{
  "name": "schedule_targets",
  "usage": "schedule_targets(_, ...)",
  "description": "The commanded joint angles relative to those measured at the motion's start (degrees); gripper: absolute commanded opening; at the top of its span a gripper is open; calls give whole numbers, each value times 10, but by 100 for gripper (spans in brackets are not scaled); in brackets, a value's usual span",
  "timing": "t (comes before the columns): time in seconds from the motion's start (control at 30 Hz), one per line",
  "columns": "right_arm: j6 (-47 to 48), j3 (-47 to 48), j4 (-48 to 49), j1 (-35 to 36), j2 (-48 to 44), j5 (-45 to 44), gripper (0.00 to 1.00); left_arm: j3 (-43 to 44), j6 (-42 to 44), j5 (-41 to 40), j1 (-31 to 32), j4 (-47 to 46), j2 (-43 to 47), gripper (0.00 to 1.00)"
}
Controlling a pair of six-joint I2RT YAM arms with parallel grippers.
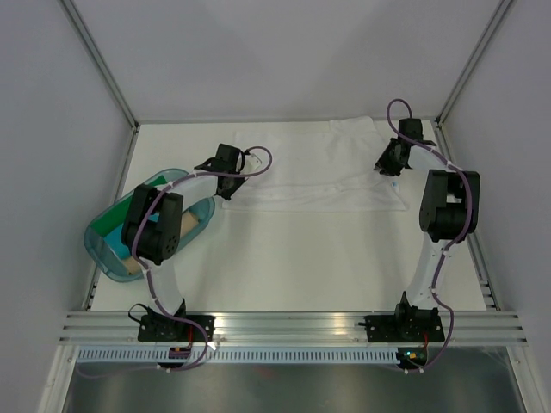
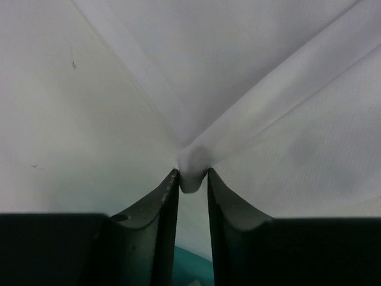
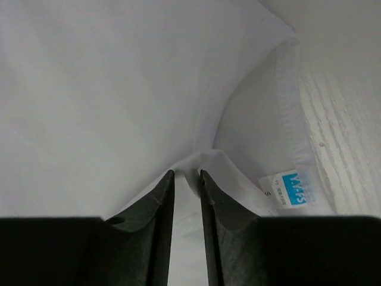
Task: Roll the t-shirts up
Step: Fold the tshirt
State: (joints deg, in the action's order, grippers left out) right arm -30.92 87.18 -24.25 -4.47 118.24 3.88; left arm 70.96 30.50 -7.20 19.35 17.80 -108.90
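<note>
The white t-shirt (image 1: 318,172) lies spread flat to the right of the tub (image 1: 96,249), with the left gripper (image 2: 191,176) at its tub-side end and the right gripper (image 3: 186,174) at its far end, each open around a small fold, probably to hold the cloth taut for rolling.

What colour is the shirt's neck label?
The label on the white shirt is blue with white lettering; the right wrist view shows it best.

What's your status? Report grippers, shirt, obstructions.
Left gripper open around a fold of shirt at its left end. Right gripper open around a fold by the neck label. Shirt laid out across far table, not yet rolled. Tub near shirt's left end.
</note>
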Motion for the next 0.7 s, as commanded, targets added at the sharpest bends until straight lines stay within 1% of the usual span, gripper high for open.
schedule_targets(0.0, -22, 60, 11, -6, 37, 33, 34, 27, -30, -25, -2, -5, -8, 33)
schedule_targets(0.03, -24, 82, 8, -7, 40, 38, 37, 27, -33, -24, -2, -5, -4, 40)
schedule_targets(0.1, -25, 104, -2, -11, 45, 41, 40, 28, -41, -31, -4, -7, 10, 48)
schedule_targets(0.17, -23, 136, -27, -16, 46, 39, 45, 34, -41, -38, -4, -7, 18, 51)
schedule_targets(0.2, -21, 145, -40, -19, 39, 33, 46, 36, -41, -40, -4, -6, 32, 55)
schedule_targets(0.27, -22, 136, -64, -38, 18, 15, 50, 34, -41, -32, -4, -5, 51, 57)
schedule_targets(0.3, -24, 122, -69, -45, -11, 7, 51, 30, -40, -26, -3, -5, 62, 57)
schedule_targets(0.37, -27, 51, -73, -70, -48, -11, 52, 9, -20, 7, 8, -5, 101, 58)
schedule_targets(0.4, -28, 22, -71, -78, -86, -15, 52, -14, -7, 17, 15, -7, 112, 58)
schedule_targets(0.43, -27, -40, -65, -85, -105, -18, 54, -28, 9, 25, 24, -8, 138, 58)
schedule_targets(0.47, -20, -72, -59, -98, -121, -19, 54, -47, 55, 32, 49, -15, 148, 57)
schedule_targets(0.5, -16, -102, -53, -101, -149, -19, 54, -86, 82, 28, 62, -23, 158, 57)
schedule_targets(0.53, -12, -151, -45, -104, -160, -23, 54, -105, 135, 23, 75, -30, 165, 57)
schedule_targets(0.6, -1, -206, -37, -104, -183, -15, 54, -136, 169, 6, 97, -38, 157, 58)
schedule_targets(0.67, 3, -231, -28, -104, -192, -5, 54, -139, 177, -9, 98, -43, 131, 58)
